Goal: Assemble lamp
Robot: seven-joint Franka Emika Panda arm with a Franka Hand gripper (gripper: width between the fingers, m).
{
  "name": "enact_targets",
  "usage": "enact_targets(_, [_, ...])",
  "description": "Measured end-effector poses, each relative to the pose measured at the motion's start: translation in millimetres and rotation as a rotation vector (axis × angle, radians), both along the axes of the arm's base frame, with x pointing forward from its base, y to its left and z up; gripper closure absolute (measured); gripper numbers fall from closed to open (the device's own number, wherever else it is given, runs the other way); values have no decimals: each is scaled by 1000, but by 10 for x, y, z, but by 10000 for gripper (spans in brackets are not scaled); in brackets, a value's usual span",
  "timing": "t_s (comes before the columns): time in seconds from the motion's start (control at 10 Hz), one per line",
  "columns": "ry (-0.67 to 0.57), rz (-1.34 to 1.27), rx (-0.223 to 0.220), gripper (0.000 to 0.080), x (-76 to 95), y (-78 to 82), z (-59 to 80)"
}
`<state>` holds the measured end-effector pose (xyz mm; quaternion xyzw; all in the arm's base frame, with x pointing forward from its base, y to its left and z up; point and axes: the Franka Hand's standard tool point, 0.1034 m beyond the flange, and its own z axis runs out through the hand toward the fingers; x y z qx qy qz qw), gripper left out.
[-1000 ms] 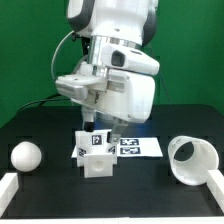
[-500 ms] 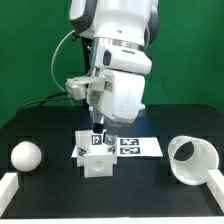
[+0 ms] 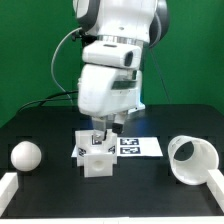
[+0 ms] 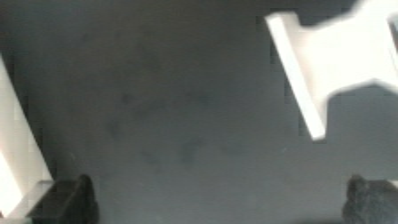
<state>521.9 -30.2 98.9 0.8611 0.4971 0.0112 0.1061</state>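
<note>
The white square base block (image 3: 97, 161) stands on the black table, in front of the marker board (image 3: 137, 147). The round white bulb (image 3: 25, 156) lies at the exterior view's left. The white cone shade (image 3: 190, 159) lies on its side at the exterior view's right. My gripper (image 3: 103, 130) hangs just above and behind the base block, touching none of the parts. In the wrist view the gripper (image 4: 219, 205) is open and empty, with the dark fingertips (image 4: 68, 200) wide apart over bare black table. No lamp part shows between them.
White rails lie at the table's front corners, one at the exterior view's left (image 3: 8, 186) and one at the right (image 3: 208, 186). A green wall stands behind. In the wrist view a white sheet, probably the marker board (image 4: 320, 60), and a white strip (image 4: 11, 130) show.
The arm has turned its wrist and shifted the hand slightly sideways. The bulb, shade and base have not moved.
</note>
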Motion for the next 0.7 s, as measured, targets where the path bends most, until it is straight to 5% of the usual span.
enact_targets(0.7, [-31,-550,116,100,78,133,-9])
